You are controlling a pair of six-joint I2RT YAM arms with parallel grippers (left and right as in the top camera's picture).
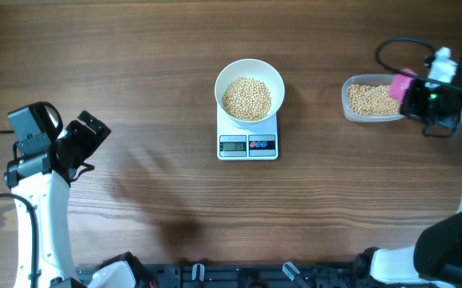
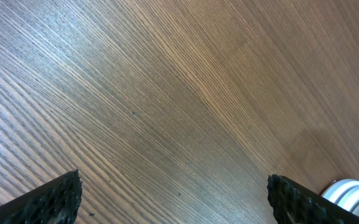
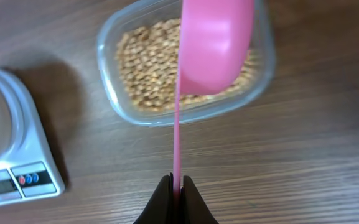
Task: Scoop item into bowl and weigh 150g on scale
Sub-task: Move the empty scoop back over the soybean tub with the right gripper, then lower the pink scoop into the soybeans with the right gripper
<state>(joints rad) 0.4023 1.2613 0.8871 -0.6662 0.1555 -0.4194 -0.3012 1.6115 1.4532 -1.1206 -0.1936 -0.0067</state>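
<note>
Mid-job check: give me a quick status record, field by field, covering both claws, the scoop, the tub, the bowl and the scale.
left claw: open, empty, over bare table, well off to the side of the scale
right claw: shut on the thin handle of the pink scoop
pink scoop: over the clear tub; load not visible
clear tub: holds beans, apart from the scale
bowl: white, sits on the scale, partly filled with beans
scale: display lit, reading too small to tell
</note>
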